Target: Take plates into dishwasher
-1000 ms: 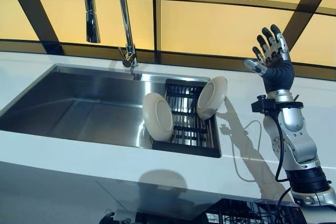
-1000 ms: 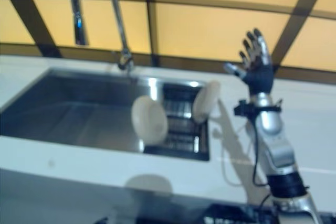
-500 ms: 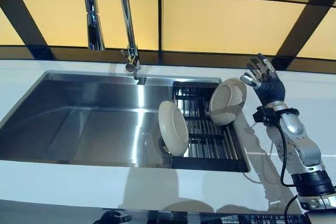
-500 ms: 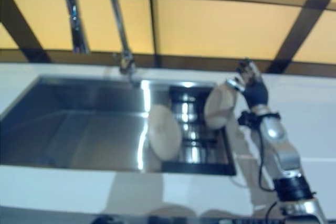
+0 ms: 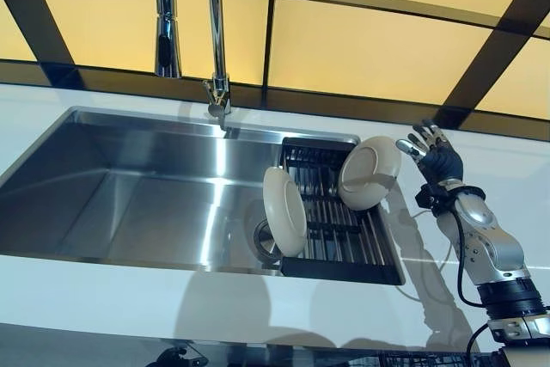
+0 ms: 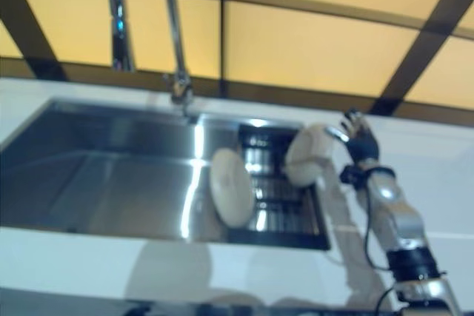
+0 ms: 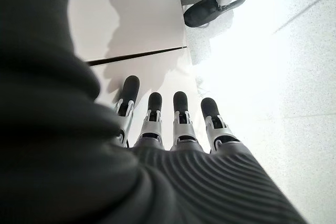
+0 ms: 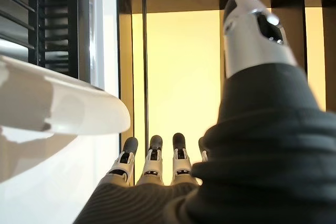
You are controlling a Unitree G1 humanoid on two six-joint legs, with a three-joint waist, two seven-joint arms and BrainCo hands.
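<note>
Bright overall, warm yellow backlit wall panels [image 5: 361,49] behind the sink [image 5: 129,186]. Steel sink throws vertical glare streaks below the faucet [image 5: 210,32]. Soft shadows on the white tabletop [image 5: 481,238] beside the right hand [image 5: 434,156], plus one along its front edge. Right eye view is blurred throughout; left eye view sharp. Floor [image 7: 273,51] in left wrist view is blown out white.
</note>
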